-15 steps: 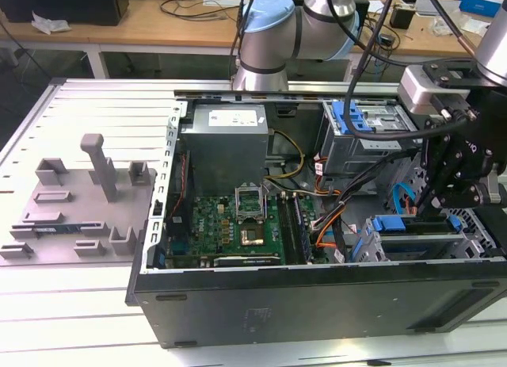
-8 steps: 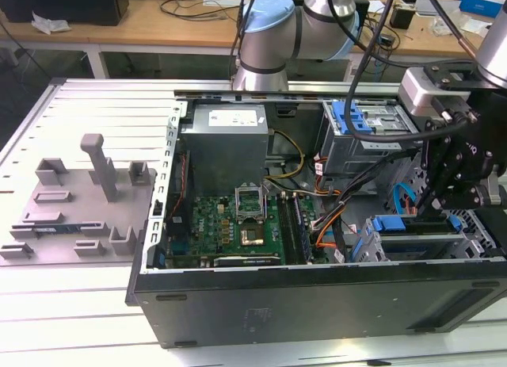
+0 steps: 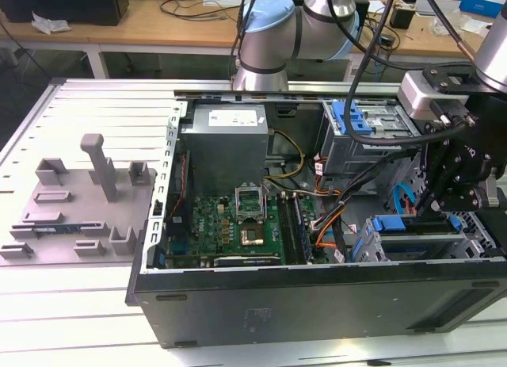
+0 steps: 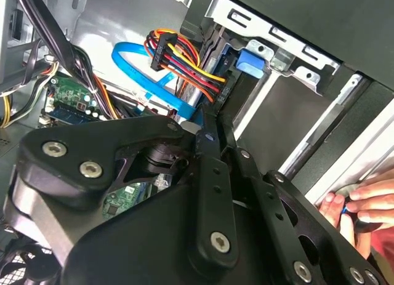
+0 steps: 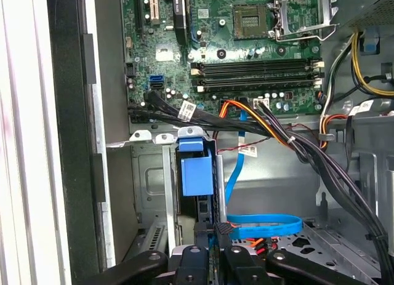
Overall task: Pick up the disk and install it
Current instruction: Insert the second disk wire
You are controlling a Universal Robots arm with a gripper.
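- I see my hand [image 3: 453, 194] low inside the open computer case [image 3: 317, 292], over the drive bay [image 3: 412, 244] at the exterior view's right.
- In the first wrist view the disk [image 5: 198, 174] stands on edge in the bay slot, its blue bracket toward the camera, directly ahead of the hand's fingertips [image 5: 209, 255].
- The fingers look drawn close together on the disk's near edge, so I judge the hand clamped on it, though the contact itself is hidden.
- Risk: the blue cable [image 5: 265, 225] and the bundle of wires [image 4: 184, 63] lie just beside the slot and could snag or get pinched.
- Risk: a tilted disk could jam against the bay rails.
- A person's hands are outside the case, close to my arm.
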